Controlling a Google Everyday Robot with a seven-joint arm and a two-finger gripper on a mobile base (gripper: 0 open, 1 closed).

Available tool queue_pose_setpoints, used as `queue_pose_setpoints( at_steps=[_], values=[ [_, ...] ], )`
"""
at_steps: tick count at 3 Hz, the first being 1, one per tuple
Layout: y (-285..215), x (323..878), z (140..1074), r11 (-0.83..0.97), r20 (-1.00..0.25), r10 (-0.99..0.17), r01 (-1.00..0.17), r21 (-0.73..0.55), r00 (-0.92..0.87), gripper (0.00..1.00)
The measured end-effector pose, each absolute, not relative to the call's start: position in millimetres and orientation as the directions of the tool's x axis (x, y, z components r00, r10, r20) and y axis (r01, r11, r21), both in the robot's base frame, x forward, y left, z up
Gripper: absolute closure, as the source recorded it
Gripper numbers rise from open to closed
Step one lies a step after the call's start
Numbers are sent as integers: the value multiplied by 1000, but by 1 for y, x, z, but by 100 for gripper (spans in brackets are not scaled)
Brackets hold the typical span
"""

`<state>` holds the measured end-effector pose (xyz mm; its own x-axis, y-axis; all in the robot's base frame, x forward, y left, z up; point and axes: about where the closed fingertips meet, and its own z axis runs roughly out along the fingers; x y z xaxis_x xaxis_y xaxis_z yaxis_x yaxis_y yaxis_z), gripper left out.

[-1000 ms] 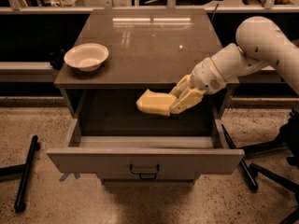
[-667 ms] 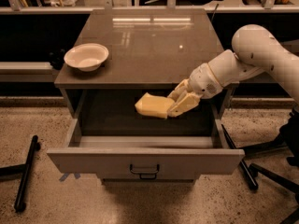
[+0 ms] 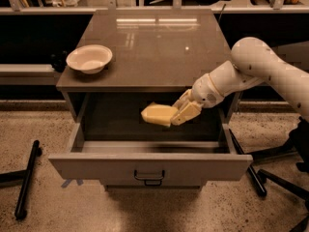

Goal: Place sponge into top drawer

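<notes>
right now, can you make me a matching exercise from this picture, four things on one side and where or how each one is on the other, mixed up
Things:
1. sponge
2. top drawer
3. bowl
4. hand

Places or states:
a. pulled out, open
b. resting on the left front part of the tabletop
c. held in the air over the open drawer's inside
d. reaching in from the right, closed on the pale yellow block

Right pairs: 1-c, 2-a, 3-b, 4-d
</notes>
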<state>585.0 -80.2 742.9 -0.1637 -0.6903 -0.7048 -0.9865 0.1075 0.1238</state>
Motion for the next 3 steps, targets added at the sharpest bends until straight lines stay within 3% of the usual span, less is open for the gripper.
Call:
queue_pose_setpoints(
  at_steps=[2, 3],
  values=[
    [-98, 586, 713, 216, -645, -724, -968, 124, -244, 100],
    [-100, 587, 701, 268, -619, -732, -956, 122, -284, 81]
  ],
)
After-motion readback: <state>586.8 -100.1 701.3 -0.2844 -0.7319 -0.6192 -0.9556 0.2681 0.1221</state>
